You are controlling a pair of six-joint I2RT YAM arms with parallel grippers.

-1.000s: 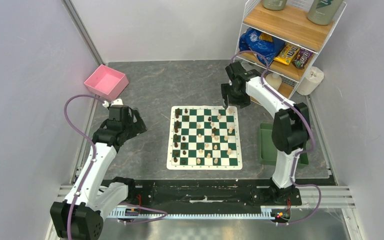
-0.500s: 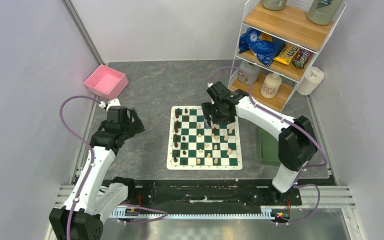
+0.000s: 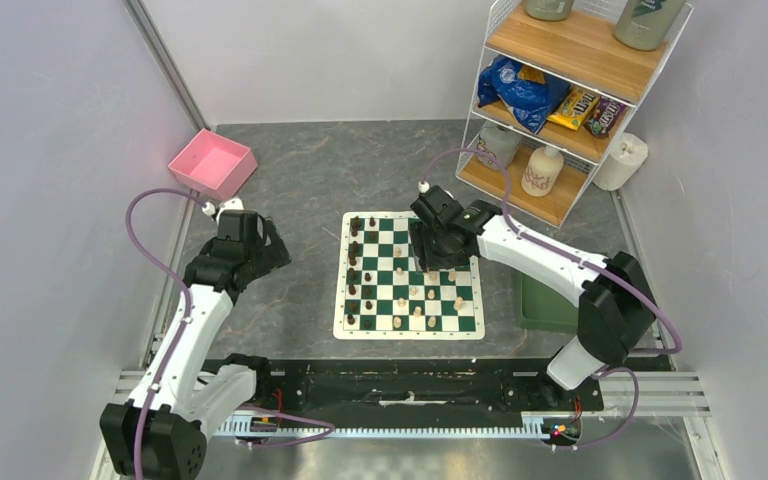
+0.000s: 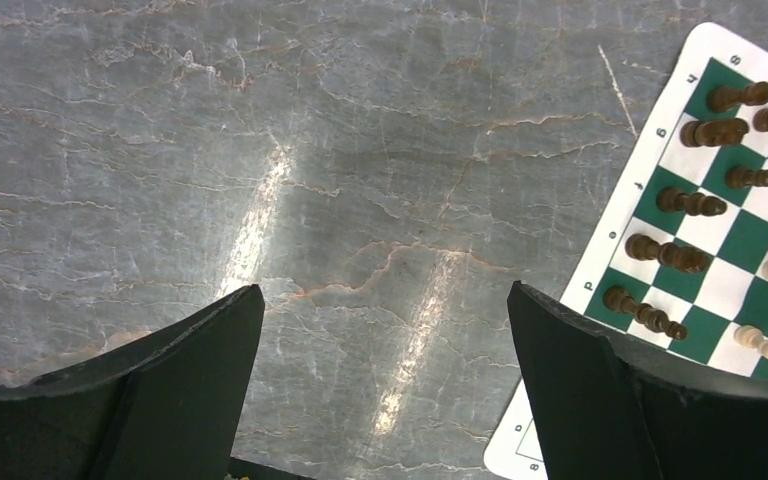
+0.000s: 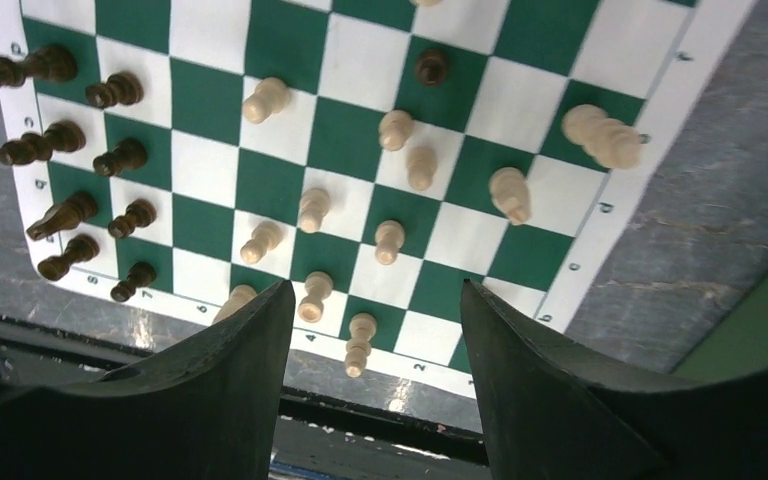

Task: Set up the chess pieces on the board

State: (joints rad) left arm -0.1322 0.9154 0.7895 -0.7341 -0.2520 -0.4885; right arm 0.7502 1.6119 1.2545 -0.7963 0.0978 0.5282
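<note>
Two arms rise from the near edge of the grey table (image 3: 300, 170). On the left, the left gripper (image 4: 385, 300) hangs over bare tabletop just off the board's left border, its fingers (image 4: 190, 370) spread wide with nothing between them. The board (image 3: 408, 333) lies flat in the middle of the table. Its dark chess pieces (image 3: 355, 265) stand in two columns along the left side, while the pale chess pieces (image 5: 390, 240) are scattered loosely over the right half, with one dark piece (image 5: 431, 67) among them. The right gripper (image 5: 375, 290) is poised above the far right part of the board, jaws apart and holding nothing. A green tray (image 3: 545, 300) sits just right of the board, partly under the right arm. Farther back, a pink bin (image 3: 212, 163) sits at the left and a wire shelf (image 3: 560, 90) with snacks and bottles at the right
</note>
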